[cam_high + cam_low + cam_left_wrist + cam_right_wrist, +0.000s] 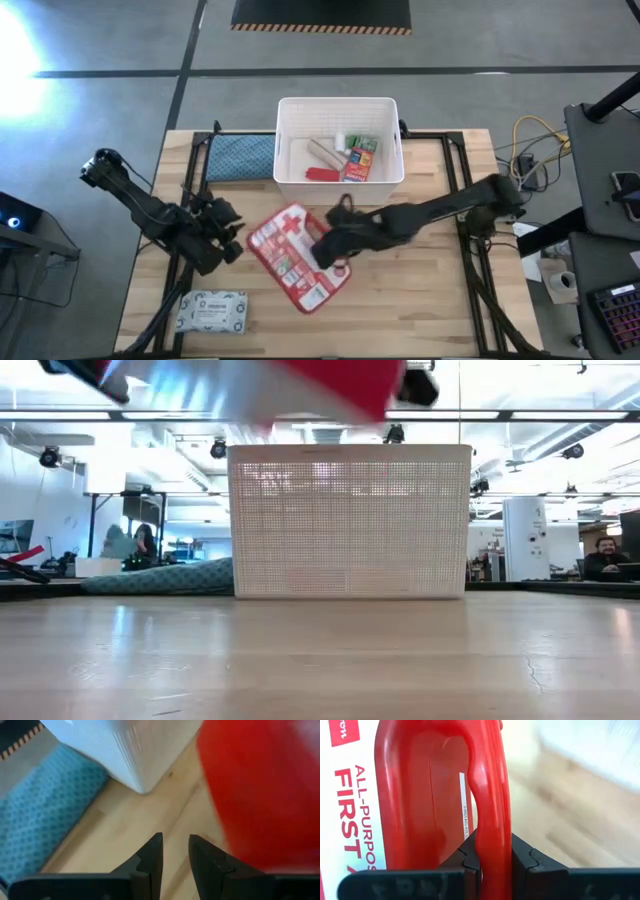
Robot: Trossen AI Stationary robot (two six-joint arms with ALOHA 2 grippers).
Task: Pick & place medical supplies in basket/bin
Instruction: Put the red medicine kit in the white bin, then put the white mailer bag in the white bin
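Note:
The red-and-white first-aid pouch (295, 258) is in the air over the middle of the table; its red underside shows at the top of the low view (260, 385). My right gripper (325, 250) is shut on its red handle. My left gripper (234, 243) is beside the pouch's left edge, its fingers (175, 852) a narrow gap apart and empty; the pouch shows red in its wrist view (260, 790). The white slotted basket (285, 140) stands at the far middle and holds a beige roll (322, 152), an orange-blue box (360, 166) and a red tube (322, 174). The grey-white wipes pack (212, 312) lies near left. My right gripper pinches the pouch's red handle (492, 815) between its two fingers, one finger on each side of the strap. It comes from the table's right side, slanting down. The pouch is lifted clear of the table, with its printed white face (350, 805) beside the handle.
A blue-grey cloth pad (240, 157) lies against the basket's left wall. There is bare wooden table on the near right. Cables and a dark stand are off the table's right edge (530, 150). People sit in the room behind (600, 555).

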